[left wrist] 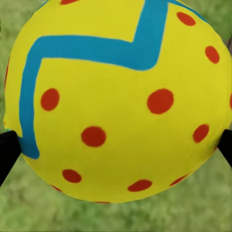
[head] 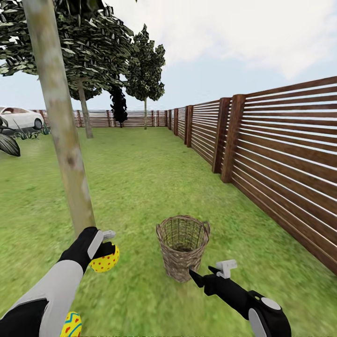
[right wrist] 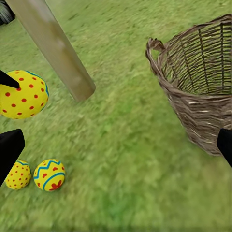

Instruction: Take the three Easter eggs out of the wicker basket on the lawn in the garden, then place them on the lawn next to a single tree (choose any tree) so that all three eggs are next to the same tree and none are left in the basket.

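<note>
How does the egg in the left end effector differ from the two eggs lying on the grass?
The held egg is off the ground, gripped by the left end effector near the tree trunk; the two eggs on the lawn rest free on the grass, side by side. All three share yellow shells, red dots and blue-edged bands.

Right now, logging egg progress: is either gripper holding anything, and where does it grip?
The left gripper holds a yellow, red-dotted Easter egg, fingers pinching opposite sides. The right gripper is open and holds nothing.
</note>
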